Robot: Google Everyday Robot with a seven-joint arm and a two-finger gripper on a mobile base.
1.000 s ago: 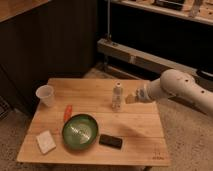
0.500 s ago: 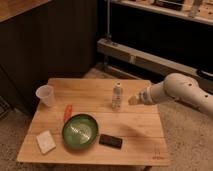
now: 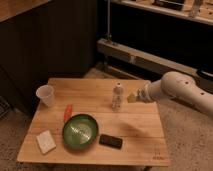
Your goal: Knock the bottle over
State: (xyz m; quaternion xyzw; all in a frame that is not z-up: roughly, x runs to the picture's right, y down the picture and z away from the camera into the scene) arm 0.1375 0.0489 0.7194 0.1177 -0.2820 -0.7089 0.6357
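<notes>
The bottle [image 3: 117, 97] is slim, pale and translucent with a white cap. It stands upright on the wooden table [image 3: 135, 125], right of centre toward the back. My gripper [image 3: 131, 98] is at the end of the white arm that reaches in from the right. It hovers just to the right of the bottle well above the table, with a small gap between them.
A translucent white cup [image 3: 46, 95] stands at the table's back left. An orange-red object [image 3: 67, 112], a green bowl [image 3: 80, 131], a white sponge [image 3: 46, 141] and a black phone-like object [image 3: 110, 141] lie along the front. A metal shelf frame [image 3: 150, 57] runs behind.
The arm has drawn back slightly to the right, so the gripper is a little further from the bottle. The bottle still stands upright.
</notes>
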